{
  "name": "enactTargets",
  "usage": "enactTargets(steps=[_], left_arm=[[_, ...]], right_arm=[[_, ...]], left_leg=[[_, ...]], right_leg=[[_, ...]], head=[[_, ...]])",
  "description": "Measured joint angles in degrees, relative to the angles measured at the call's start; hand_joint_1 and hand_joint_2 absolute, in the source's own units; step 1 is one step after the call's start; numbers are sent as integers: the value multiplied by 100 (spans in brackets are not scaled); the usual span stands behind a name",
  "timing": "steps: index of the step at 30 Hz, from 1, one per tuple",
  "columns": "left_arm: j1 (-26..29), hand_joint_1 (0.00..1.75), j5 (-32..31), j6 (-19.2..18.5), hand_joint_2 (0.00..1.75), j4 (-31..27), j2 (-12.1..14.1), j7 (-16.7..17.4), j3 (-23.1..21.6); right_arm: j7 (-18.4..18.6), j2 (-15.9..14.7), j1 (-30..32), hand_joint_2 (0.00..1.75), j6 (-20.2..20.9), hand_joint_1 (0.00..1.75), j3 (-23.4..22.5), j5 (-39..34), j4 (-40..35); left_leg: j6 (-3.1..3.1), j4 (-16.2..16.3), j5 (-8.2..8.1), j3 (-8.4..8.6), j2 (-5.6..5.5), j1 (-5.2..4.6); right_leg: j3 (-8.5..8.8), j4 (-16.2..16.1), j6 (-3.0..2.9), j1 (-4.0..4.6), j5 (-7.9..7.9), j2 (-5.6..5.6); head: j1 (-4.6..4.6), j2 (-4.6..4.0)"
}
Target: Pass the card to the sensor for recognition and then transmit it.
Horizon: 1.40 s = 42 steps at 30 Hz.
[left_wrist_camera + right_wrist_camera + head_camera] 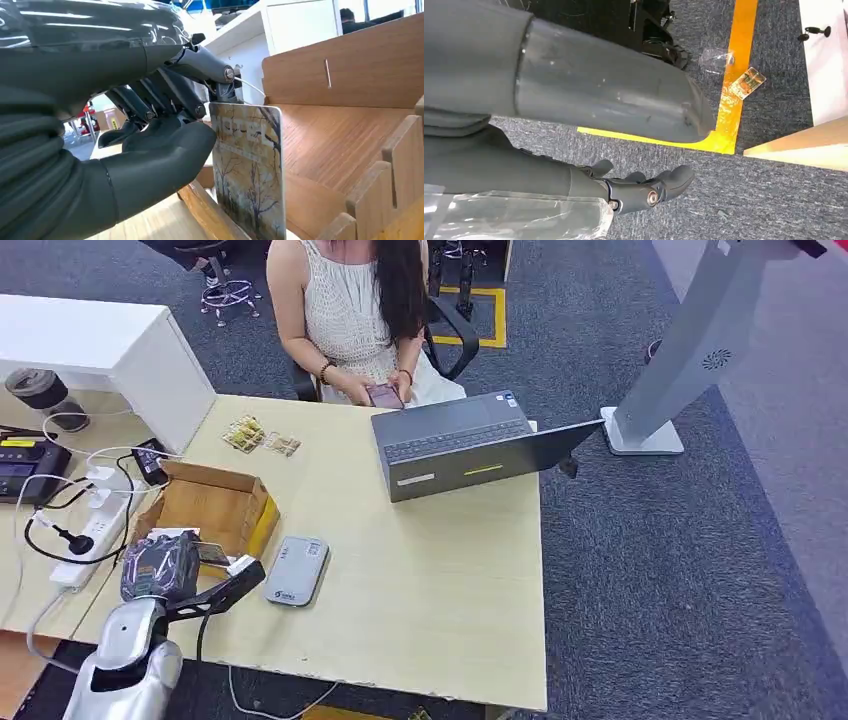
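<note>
A card (248, 170) printed with bare trees stands upright in a slotted wooden box (350, 75). My left hand (150, 150) pinches it, thumb on the printed face and fingers behind. In the head view this hand (160, 568) is at the box (215, 502) near the table's front left. The flat grey-white sensor (297, 570) lies on the table just right of the hand. Beside the table's edge my right hand (539, 170) hangs over the carpet, fingers loose and holding nothing.
An open laptop (460, 445) sits at the table's far side in front of a seated person (350, 310) holding a phone. Loose cards (245, 433) lie left of the laptop. A power strip (95, 530) with cables is left of the box. A grey kiosk stand (690, 350) is on the floor at right.
</note>
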Motion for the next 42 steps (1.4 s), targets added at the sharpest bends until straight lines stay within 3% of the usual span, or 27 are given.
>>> enactTargets(steps=[9, 32, 37, 39, 42], left_arm=[[3, 175, -2, 81, 175, -11, 9, 61, 0], [-223, 175, -4, 341, 175, -199, 455, 736, -398], [-406, 175, -7, 514, 175, -273, 642, 1129, -764], [-643, 175, -9, 401, 175, -350, 795, 1390, -1076], [-1112, 175, -9, 48, 175, -398, 990, 1458, -1467]], right_arm=[[-7, -2, 0, 0, 2, 0, 0, 0, 0], [-66, 0, -32, 0, 17, 0, 0, -9, 0], [-66, 0, -33, 0, 50, 0, 0, -7, 0], [-66, 0, -36, 0, 79, 0, 0, 0, 0], [-66, 0, -70, 0, 90, 0, 0, 20, 0]], left_leg=[[0, 0, 0, 0, 0, 0], [0, 1, 0, 2, 2, 0], [0, 3, 1, 3, 1, 1], [-1, 3, 7, 1, -5, 4], [0, 3, 10, 1, -12, 3]], right_leg=[[0, 0, 0, 0, 0, 0], [-2, 0, 0, 0, 0, 1], [-4, 0, -1, 1, 1, 0], [-2, 0, -1, 1, 4, -3], [2, 2, -3, 1, 6, -11]], head=[[0, 0], [-2, 0], [-2, 0], [0, 0], [-2, 0]])
